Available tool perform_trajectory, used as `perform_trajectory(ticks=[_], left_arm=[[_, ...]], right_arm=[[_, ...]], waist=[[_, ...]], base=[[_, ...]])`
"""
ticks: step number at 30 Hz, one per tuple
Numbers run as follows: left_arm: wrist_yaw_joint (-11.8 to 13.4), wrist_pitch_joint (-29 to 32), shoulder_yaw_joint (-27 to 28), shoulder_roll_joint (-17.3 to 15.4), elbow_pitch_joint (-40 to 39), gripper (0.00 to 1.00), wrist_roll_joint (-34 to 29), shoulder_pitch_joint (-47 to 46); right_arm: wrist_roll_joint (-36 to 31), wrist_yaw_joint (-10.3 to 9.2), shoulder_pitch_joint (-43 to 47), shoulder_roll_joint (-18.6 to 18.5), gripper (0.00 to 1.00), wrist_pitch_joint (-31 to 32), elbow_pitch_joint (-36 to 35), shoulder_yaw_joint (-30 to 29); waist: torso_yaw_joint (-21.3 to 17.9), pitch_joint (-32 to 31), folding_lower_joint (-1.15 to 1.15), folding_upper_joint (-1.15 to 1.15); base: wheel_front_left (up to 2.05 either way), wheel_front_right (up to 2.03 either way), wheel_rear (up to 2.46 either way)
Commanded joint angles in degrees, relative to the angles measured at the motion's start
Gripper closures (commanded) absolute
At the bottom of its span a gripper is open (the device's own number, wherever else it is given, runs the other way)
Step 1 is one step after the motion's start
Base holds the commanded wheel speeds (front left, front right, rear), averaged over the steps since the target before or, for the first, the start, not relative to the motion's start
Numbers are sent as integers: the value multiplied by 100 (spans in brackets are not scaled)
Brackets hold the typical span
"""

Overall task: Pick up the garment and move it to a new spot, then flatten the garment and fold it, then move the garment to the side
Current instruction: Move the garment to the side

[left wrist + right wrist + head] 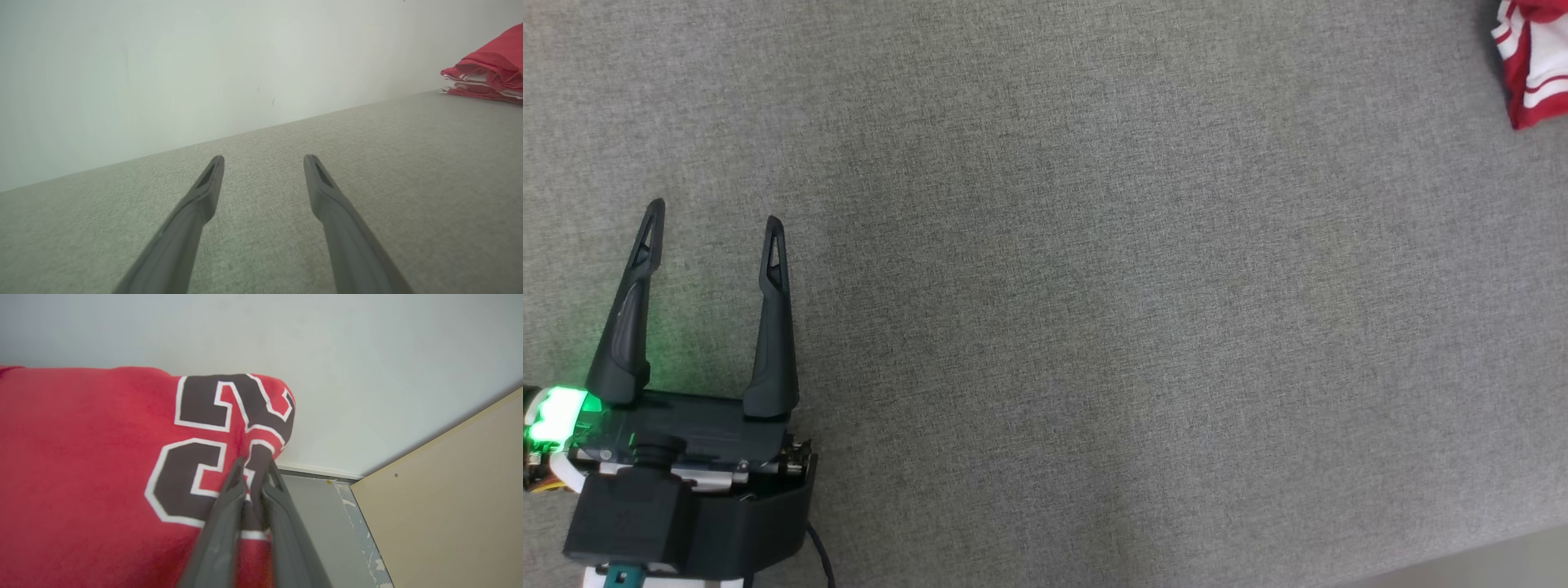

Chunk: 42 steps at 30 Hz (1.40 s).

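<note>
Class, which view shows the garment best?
Right wrist view: the garment is close, its dark number clear, pinched by the right hand. Head view catches a corner; left wrist view, its folded edge far off.

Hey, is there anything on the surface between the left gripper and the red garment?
Nothing visible. In the head view, bare gray surface lies between the open left gripper and the garment at the upper right corner. The right gripper is shut on the garment's fabric.
</note>
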State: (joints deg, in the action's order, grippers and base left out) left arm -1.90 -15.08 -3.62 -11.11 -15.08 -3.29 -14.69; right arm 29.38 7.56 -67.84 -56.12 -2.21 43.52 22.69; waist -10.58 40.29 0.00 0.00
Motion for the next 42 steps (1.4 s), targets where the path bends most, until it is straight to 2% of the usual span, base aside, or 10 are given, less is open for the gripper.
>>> perform_trajectory(ticks=[1, 9, 19, 30, 42], left_arm=[[32, -8, -13, -21, 87, 0, 35, -48], [146, -8, 18, -59, 204, 0, 127, 111], [289, -12, 185, 70, 522, 0, 479, 610], [260, -12, 580, 288, 1116, 0, 860, 1607], [98, -12, 799, 442, 1416, 0, 929, 2117]], right_arm=[[-48, -19, -104, 55, 0, -80, 49, 36], [-329, -19, -297, 330, 0, -472, 281, 65], [-261, -19, 147, 814, 0, -1071, -126, 185], [-329, -19, 1765, 1912, 0, -1279, -697, -356], [-667, -19, 3658, 2900, 0, -1293, -1596, -1165]], waist=[[10, -5, 0, 0], [31, -336, 0, 0], [285, -1491, 0, 0], [572, -2996, 0, 0], [786, -3701, 0, 0]], base=[[0, 0, 0], [0, 0, 0], [0, 0, 0], [0, 0, 0], [0, 0, 0]])
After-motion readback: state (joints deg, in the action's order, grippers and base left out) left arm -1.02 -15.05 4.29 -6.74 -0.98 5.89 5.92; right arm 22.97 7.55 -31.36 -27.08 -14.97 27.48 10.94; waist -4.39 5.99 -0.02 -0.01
